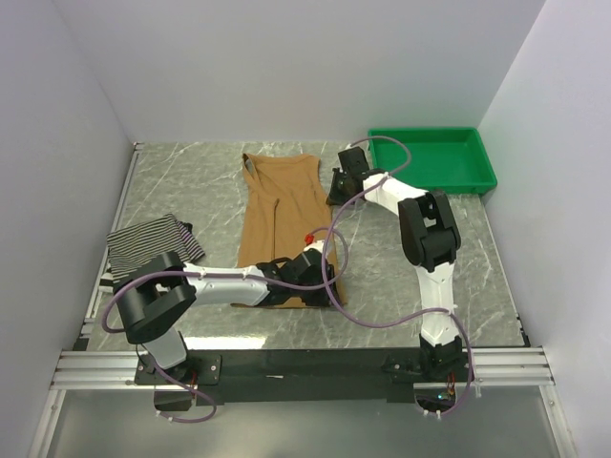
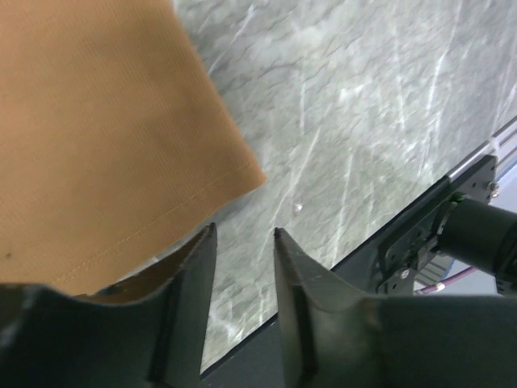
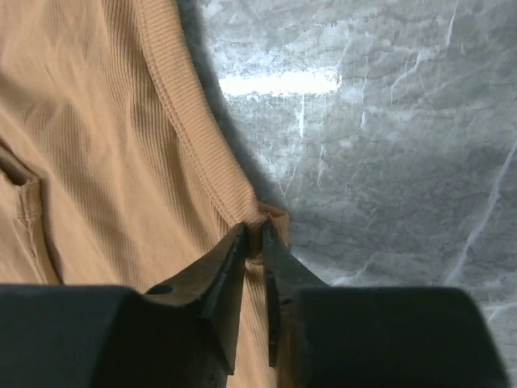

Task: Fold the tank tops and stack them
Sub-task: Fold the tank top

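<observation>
From where I stand, the tan tank top (image 1: 277,219) lies flat on the bench (image 1: 410,267), left of the green tray (image 1: 482,176). Its long axis runs from the strap end, about level with the tray, to the hem end farthest from it. A thin-striped top (image 1: 153,243) sits bunched farther still from the tray.

The right end effector (image 3: 253,228) is at the tan top's tray-side edge below the armhole, jaws narrow with a nip of ribbed edge between them. The left end effector (image 2: 244,229) is at the hem corner on that same side, jaws parted and empty, the corner just outside the gap.

I'd say both work one long edge, so the fold goes lengthwise, away from the tray, once the left takes its corner.
</observation>
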`<state>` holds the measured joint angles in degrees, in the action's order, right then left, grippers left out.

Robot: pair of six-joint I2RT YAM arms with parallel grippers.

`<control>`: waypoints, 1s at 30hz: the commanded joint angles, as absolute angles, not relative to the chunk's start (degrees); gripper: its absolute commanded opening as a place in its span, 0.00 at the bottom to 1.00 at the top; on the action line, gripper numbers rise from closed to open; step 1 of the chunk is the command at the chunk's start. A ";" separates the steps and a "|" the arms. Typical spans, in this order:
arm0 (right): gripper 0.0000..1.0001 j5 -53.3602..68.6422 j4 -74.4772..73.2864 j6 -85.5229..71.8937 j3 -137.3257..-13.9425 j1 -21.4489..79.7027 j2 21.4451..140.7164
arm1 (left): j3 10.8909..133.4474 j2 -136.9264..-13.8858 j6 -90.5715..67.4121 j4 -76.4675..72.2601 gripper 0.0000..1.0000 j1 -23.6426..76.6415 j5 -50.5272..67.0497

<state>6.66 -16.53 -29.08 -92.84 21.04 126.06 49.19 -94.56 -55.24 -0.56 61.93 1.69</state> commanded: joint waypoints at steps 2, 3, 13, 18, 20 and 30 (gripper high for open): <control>0.17 3.78 -17.84 -29.53 -93.34 21.45 125.95 | 52.21 -95.18 -55.28 -0.97 0.43 61.70 1.58; 0.14 3.69 -17.67 -29.44 -93.08 21.62 125.86 | 52.29 -95.36 -55.28 -0.79 0.44 61.70 1.32; 0.00 0.88 -17.76 -29.97 -88.16 21.53 122.00 | 55.19 -98.61 -54.14 2.02 0.54 61.96 0.70; 0.00 0.97 -16.44 -30.50 -84.47 21.53 119.45 | 56.42 -99.84 -53.62 1.49 0.55 62.05 1.05; 0.00 1.14 -15.82 -30.76 -82.80 21.53 118.22 | 57.30 -100.28 -52.91 2.71 0.53 62.05 0.18; 0.00 2.20 -14.24 -31.64 -78.84 21.53 115.49 | 62.31 -101.43 -51.68 14.32 0.45 65.47 -6.85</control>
<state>2.61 -13.21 -31.35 -80.18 21.23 118.15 60.29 -102.04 -53.06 9.04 63.68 -2.96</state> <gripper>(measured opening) 0.010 0.442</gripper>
